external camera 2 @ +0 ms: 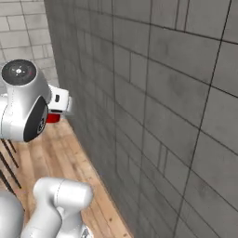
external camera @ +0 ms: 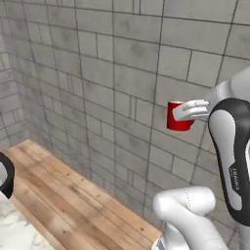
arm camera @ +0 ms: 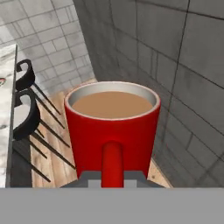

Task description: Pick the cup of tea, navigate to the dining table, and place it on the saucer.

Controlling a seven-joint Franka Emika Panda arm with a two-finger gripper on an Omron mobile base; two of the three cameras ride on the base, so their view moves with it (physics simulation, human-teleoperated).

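The cup of tea [external camera: 177,121] is a bright red mug held in the air in front of a grey brick wall. My gripper [external camera: 183,112] is shut on it, white fingers wrapped across its side. In the hand view the cup [arm camera: 113,122] is upright, brown tea near the rim, and its handle [arm camera: 112,162] points at the camera between my fingertips. A sliver of the red cup [external camera 2: 52,118] peeks out below the hand in the right base view. A marble corner of the dining table [external camera: 14,232] lies at the lower left, and its edge [arm camera: 6,113] runs down the hand view's left side. The saucer is out of view.
The grey brick wall [external camera: 122,73] stands close ahead and to the right [external camera 2: 162,116]. Wooden floor [external camera: 73,195] runs along its foot. Black-framed stools [arm camera: 25,94] stand beside the table; one stool's edge [external camera: 5,176] shows at the left.
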